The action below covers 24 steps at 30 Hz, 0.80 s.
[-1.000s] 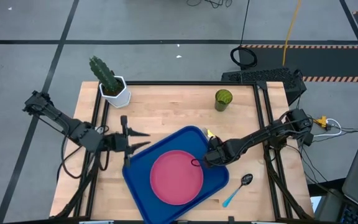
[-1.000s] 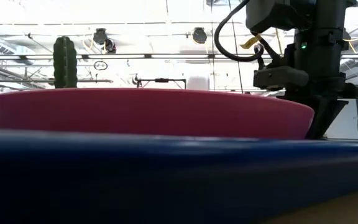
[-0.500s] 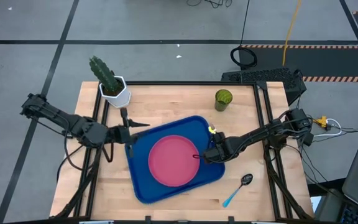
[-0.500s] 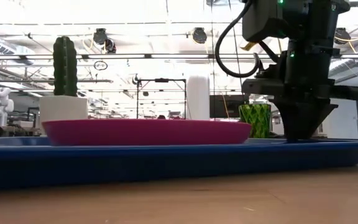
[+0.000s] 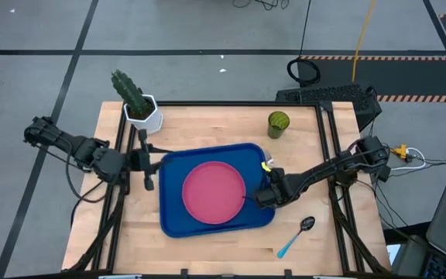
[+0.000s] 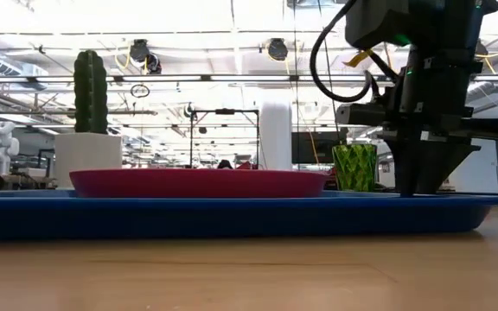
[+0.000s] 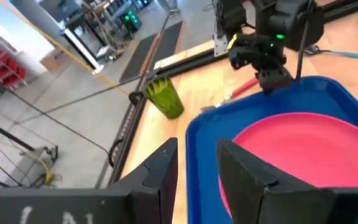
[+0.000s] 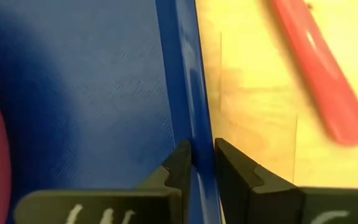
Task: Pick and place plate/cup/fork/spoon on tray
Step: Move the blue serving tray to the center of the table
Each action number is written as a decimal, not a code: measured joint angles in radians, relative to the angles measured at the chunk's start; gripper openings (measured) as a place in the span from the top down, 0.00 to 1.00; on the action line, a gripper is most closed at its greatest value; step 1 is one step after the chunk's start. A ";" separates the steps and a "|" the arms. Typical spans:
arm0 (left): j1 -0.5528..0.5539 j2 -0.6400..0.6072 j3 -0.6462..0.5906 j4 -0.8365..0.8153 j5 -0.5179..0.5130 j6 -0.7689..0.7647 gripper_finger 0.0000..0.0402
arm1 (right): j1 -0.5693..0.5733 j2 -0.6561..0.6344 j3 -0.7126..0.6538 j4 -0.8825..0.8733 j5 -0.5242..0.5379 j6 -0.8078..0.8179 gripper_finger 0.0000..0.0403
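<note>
The blue tray [image 5: 170,221] lies flat on the table's middle with the pink-red plate [image 5: 214,192] on it. My right gripper [image 5: 263,198] is shut on the tray's right rim. My left gripper [image 5: 147,160] is open just left of the tray's left rim [image 7: 191,134], and I see no contact. The green cup [image 5: 277,123] stands at the far right. The blue-handled spoon [image 5: 296,236] lies near the right front. The fork's pink handle [image 8: 319,74] lies on the table just outside the tray's right rim. My right gripper pinches the tray's right rim [image 8: 194,134] between its two fingers, one finger inside the tray and one outside. The fingers [image 6: 418,177] come from above, pointing down. The tray lies flat on the table.
A white hexagonal pot with a cactus [image 5: 142,112] stands at the table's far left corner. Bare wood shows along the near edge and left of the tray. Black frame rails run along the table's left and right sides.
The tray with the plate has slid toward the table's far edge and turned from askew to square with the table, my right gripper staying on its right rim. My left gripper has drawn back toward the table's left and far edges, away from the tray's left rim.
</note>
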 joint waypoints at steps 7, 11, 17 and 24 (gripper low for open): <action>0.000 -0.082 0.000 -0.071 0.000 -0.090 0.71 | 0.053 0.000 0.000 0.005 -0.009 0.107 0.93; 0.000 -0.119 0.000 -0.088 0.000 -0.126 0.71 | 0.060 0.000 0.000 0.004 -0.013 0.113 0.92; 0.000 -0.144 0.000 -0.094 0.000 -0.150 0.71 | 0.060 0.001 0.000 -0.010 -0.016 0.081 0.93; 0.000 -0.143 0.000 -0.107 0.000 -0.152 0.71 | 0.060 0.000 0.000 -0.029 -0.067 0.040 0.93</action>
